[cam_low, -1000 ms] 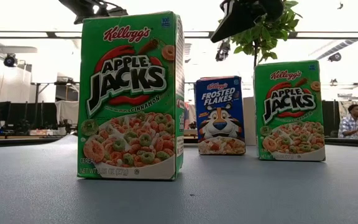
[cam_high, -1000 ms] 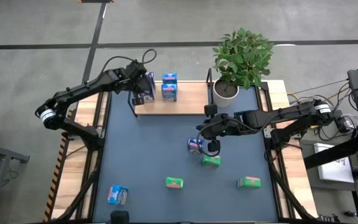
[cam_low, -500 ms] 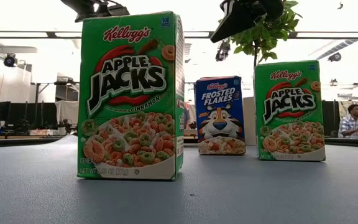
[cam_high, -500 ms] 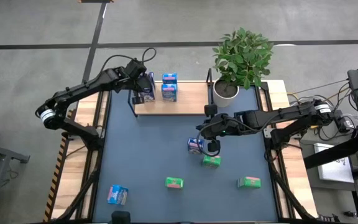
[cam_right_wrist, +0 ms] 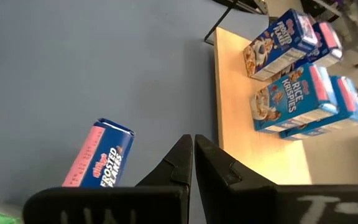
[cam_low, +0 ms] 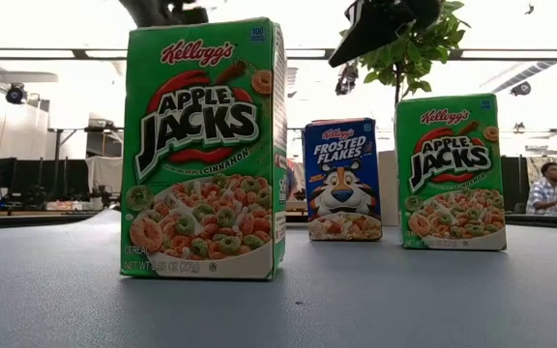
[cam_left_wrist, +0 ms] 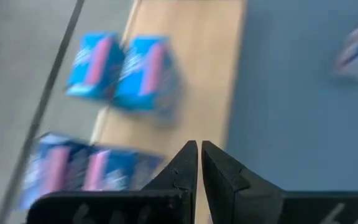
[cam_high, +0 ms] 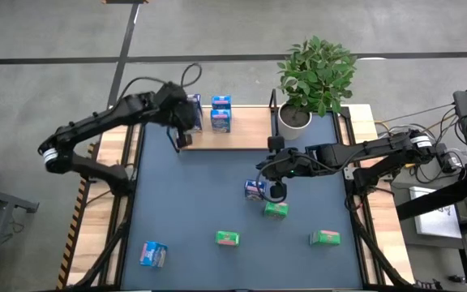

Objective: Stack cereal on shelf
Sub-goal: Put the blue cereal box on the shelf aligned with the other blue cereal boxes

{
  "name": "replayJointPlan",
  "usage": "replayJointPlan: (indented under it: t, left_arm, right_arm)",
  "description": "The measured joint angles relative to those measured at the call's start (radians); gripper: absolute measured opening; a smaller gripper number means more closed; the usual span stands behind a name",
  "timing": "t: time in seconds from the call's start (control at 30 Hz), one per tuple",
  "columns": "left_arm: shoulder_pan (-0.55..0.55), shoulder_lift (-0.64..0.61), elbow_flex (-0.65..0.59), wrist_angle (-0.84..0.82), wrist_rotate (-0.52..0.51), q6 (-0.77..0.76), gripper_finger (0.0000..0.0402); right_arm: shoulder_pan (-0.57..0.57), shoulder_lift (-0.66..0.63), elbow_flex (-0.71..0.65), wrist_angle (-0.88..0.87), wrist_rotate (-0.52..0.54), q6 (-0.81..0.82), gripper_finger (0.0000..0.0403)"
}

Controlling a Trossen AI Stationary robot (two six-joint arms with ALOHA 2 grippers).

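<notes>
The shelf [cam_high: 246, 134], a light wooden board with black wire ends, stands at the table's far side. On it stand two dark blue cereal boxes [cam_high: 193, 113] and two light blue ones [cam_high: 221, 113]. My left gripper [cam_left_wrist: 199, 163] hovers shut over the shelf's left end [cam_high: 178, 130], holding nothing. My right gripper [cam_right_wrist: 192, 155] hangs shut above mid-table [cam_high: 276, 191], over a dark blue Frosted Flakes box [cam_right_wrist: 101, 162] and a green box [cam_high: 276, 210]. More boxes stand near the front: green [cam_high: 228, 238], green [cam_high: 325, 237], light blue [cam_high: 153, 254].
A potted plant in a white pot [cam_high: 296, 118] stands at the shelf's right end. In the low view a large Apple Jacks box [cam_low: 206, 150] stands closest, with Frosted Flakes [cam_low: 341, 179] and another Apple Jacks [cam_low: 451, 172] behind. A person [cam_low: 547, 188] sits beyond the table.
My left gripper has risen, rolling as it went. The boxes on the shelf have stayed where they were.
</notes>
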Motion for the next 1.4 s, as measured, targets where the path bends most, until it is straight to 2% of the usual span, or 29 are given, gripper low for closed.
replayJointPlan:
  t: [0.2, 0.27, 0.37, 0.5, 0.6, 0.67, 0.97, 1.13, 1.23, 1.4]
  left_arm:
    - [-0.201, -0.112, -0.133, 0.195, -0.006, -0.192, 0.0006]
    - [-0.27, -0.143, -0.189, 0.281, -0.046, -0.247, 0.0006]
    - [-0.372, -0.18, -0.262, 0.357, -0.177, -0.305, 0.0006]
    - [-0.475, -0.215, -0.331, 0.363, -0.419, -0.36, 0.0006]
    - [-0.514, -0.229, -0.375, 0.358, -0.574, -0.383, 0.0006]
    - [-0.517, -0.23, -0.395, 0.35, -0.621, -0.383, 0.0006]
    - [-0.516, -0.227, -0.414, 0.36, -0.625, -0.402, 0.0006]
    - [-0.517, -0.232, -0.411, 0.365, -0.624, -0.407, 0.0006]
    - [-0.517, -0.234, -0.411, 0.365, -0.624, -0.407, 0.0006]
    - [-0.517, -0.235, -0.412, 0.366, -0.624, -0.407, 0.0006]
  right_arm:
    - [0.019, 0.0, 0.0, -0.005, -0.056, 0.103, 0.0009]
    - [0.03, 0.0, 0.0, -0.005, -0.059, 0.141, 0.0009]
    - [0.045, 0.0, 0.004, -0.013, -0.06, 0.189, 0.0009]
    - [0.059, 0.006, 0.042, -0.062, -0.062, 0.241, 0.0009]
    - [0.059, 0.017, 0.068, -0.089, -0.092, 0.266, 0.0009]
    - [0.059, 0.022, 0.081, -0.122, -0.124, 0.28, 0.0009]
    - [0.059, 0.097, 0.161, -0.303, -0.139, 0.373, 0.0009]
    - [0.059, 0.12, 0.172, -0.305, -0.175, 0.414, 0.0015]
    - [0.059, 0.124, 0.168, -0.321, -0.186, 0.451, 0.004]
    - [0.059, 0.138, 0.157, -0.314, -0.18, 0.481, 0.0118]
